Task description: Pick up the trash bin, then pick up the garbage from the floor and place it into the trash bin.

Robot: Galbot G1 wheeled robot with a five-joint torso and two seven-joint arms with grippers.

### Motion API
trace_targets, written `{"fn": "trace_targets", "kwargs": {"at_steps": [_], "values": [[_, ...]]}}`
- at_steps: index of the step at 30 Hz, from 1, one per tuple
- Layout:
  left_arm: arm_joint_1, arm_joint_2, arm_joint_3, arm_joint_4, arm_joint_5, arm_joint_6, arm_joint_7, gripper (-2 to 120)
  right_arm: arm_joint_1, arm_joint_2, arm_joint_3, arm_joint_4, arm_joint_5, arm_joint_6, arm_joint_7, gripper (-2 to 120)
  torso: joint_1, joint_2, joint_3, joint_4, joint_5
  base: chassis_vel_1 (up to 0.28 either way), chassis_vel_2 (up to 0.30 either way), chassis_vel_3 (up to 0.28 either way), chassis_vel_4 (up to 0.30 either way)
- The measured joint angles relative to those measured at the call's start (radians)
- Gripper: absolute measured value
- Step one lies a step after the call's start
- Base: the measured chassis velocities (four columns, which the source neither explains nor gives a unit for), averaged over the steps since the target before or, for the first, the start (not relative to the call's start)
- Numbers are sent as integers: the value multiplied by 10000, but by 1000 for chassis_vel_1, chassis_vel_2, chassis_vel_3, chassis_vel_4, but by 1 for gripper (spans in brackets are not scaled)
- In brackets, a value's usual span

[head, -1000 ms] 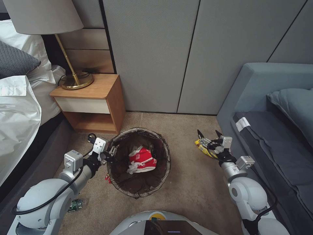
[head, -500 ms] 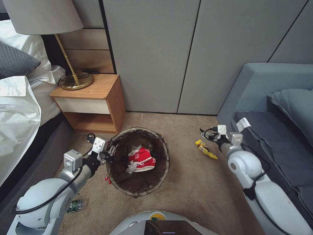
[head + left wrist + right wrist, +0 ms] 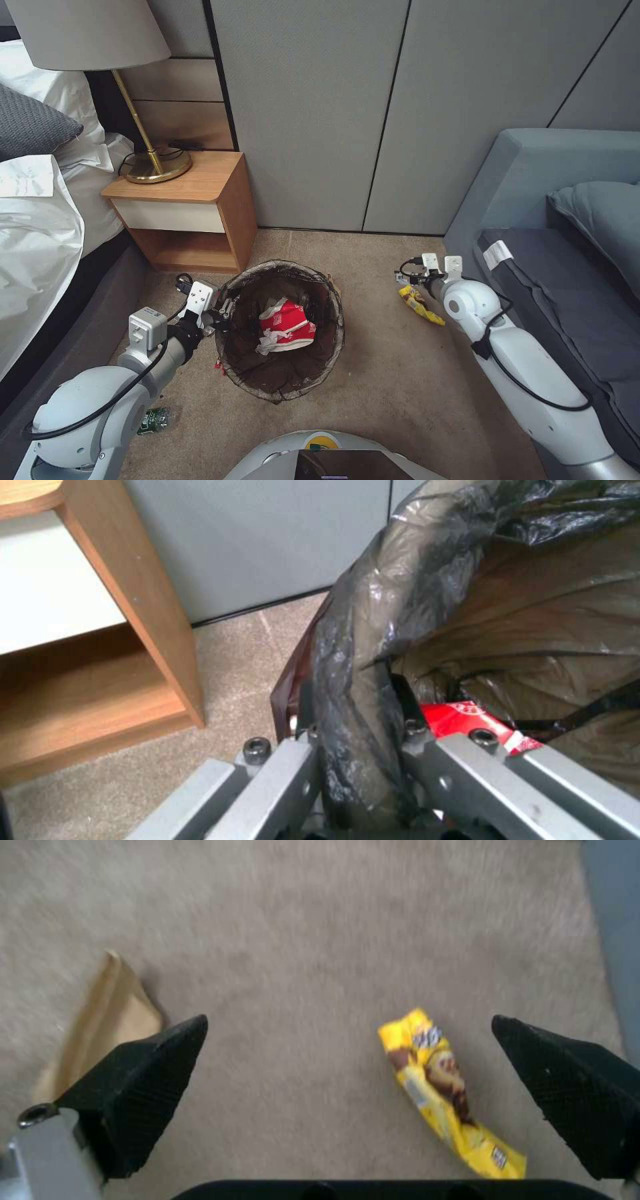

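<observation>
The trash bin (image 3: 280, 264), lined with a dark bag, stands on the tan carpet floor (image 3: 387, 373) with a red-and-white wrapper (image 3: 288, 325) and white tissue inside. My left gripper (image 3: 223, 313) is shut on its rim; in the left wrist view the fingers (image 3: 287, 775) clamp the bag-covered edge of the trash bin (image 3: 467, 580). My right gripper (image 3: 408, 277) points down at the floor, open, just above a yellow snack packet (image 3: 421, 307). In the right wrist view the packet (image 3: 447, 1090) lies between the spread fingers (image 3: 143, 1065), and a flat brown paper bag (image 3: 110, 1015) lies beside one of them. A green-labelled bottle (image 3: 155, 420) lies by my left arm.
A wooden nightstand (image 3: 193, 207) with a brass lamp (image 3: 147, 167) stands behind the bin. The bed (image 3: 40, 233) borders the left and a grey-blue sofa (image 3: 567, 280) the right. A small red scrap (image 3: 219, 364) lies by the bin's base.
My right arm has swung forward and turned its gripper down over the yellow packet. The left gripper keeps its hold on the bin rim; the bin has shifted very slightly.
</observation>
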Motion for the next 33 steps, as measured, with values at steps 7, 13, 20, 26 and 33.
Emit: {"fn": "trace_targets", "kwargs": {"at_steps": [7,13,20,26,33], "values": [[-24,59,-46,100,-29,0,0,0,259,244,-341,-1520,-1140,17,-226,100,0,0,0,-2,-1,0,0,0,0],[-67,58,-44,163,-49,0,1,0,198,331,-310,-2340,-1930,160,-457,100,0,0,-1,-2,-2,0,0,0,0],[-78,57,-11,184,-50,0,1,0,189,407,-325,-3070,-2339,546,-790,100,0,0,-1,-2,-1,0,0,0,0],[-70,85,6,186,-49,0,2,0,545,673,-634,-4082,-2638,827,-1021,100,0,0,-1,0,0,0,0,0,0],[-69,167,-34,197,-87,0,2,0,950,920,-873,-4879,-2878,971,-1216,100,0,0,-1,-1,-3,0,0,0,0]]}}
